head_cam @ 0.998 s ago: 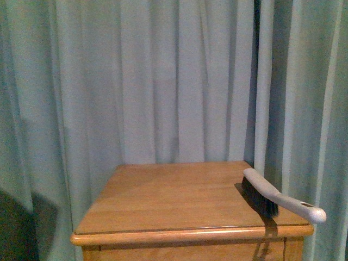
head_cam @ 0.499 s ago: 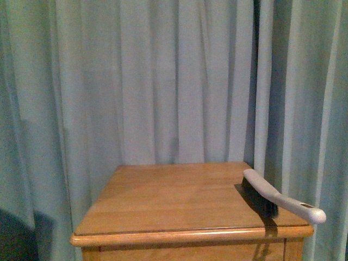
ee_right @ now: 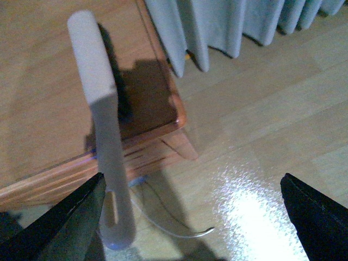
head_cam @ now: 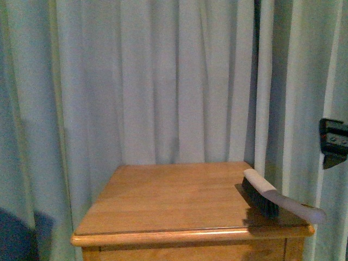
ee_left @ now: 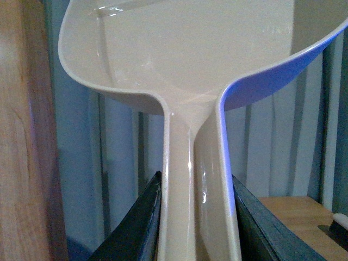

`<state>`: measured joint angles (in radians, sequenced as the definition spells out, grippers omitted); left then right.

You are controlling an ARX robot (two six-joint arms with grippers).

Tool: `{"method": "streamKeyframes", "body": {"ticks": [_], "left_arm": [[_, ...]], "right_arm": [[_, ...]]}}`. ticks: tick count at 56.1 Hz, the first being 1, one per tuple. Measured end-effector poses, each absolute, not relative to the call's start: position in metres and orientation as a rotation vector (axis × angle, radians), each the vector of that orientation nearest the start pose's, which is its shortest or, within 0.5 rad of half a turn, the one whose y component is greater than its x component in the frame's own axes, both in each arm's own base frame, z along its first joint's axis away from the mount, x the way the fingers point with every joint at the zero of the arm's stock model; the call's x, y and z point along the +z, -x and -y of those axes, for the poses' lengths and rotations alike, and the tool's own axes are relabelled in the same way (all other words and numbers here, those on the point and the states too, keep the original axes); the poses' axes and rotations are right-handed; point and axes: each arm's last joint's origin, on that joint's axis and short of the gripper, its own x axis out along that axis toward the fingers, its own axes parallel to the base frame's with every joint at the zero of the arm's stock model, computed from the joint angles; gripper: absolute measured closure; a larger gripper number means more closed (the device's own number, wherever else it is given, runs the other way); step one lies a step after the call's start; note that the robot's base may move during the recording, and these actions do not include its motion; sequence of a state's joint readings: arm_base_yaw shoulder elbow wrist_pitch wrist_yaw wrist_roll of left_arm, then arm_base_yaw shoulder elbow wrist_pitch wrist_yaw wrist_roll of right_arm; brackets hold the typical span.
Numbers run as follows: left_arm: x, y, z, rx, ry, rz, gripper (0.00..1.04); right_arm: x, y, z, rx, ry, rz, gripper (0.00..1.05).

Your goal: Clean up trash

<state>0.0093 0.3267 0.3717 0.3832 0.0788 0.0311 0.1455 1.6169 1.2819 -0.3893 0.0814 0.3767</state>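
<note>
No trash shows in any view. My left gripper (ee_left: 197, 217) is shut on the narrow handle of the white dustpan (ee_left: 185, 54), whose empty scoop fills the left wrist view. My right gripper (ee_right: 193, 217) is open above the table's right front corner. The white handle of a black-bristled brush (ee_right: 106, 157) lies just inside one of its fingers (ee_right: 70, 217). In the front view the brush (head_cam: 266, 198) lies on the right side of the wooden table (head_cam: 174, 196), with its handle sticking out over the corner. The dark end of my right arm (head_cam: 333, 142) shows at the right edge.
Pale curtains (head_cam: 163, 81) hang behind and beside the table. Light wooden floor (ee_right: 261, 125) lies below the table's corner, with a thin cable (ee_right: 163, 223) on it. A wooden panel (ee_left: 22, 136) stands close beside the dustpan.
The dark end of my right arm has come into the front view at the right edge, and a shadow now falls over the brush handle and the table corner.
</note>
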Motion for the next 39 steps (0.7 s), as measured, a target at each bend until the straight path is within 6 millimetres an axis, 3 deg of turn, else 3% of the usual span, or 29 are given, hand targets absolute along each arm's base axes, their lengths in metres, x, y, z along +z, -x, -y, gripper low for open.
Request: {"method": "streamKeyframes", "body": {"ticks": [11,39], "left_arm": [[0.299,-0.100,0.001,-0.062,-0.050,0.429,0.76],[0.299,-0.100,0.001,-0.062,-0.050,0.429,0.76]], "right_arm": [[0.249,-0.379,-0.076,-0.076,-0.313,-0.796,0.07],[0.221,-0.418,-0.113,-0.061,-0.318,-0.841,0.07]]}}
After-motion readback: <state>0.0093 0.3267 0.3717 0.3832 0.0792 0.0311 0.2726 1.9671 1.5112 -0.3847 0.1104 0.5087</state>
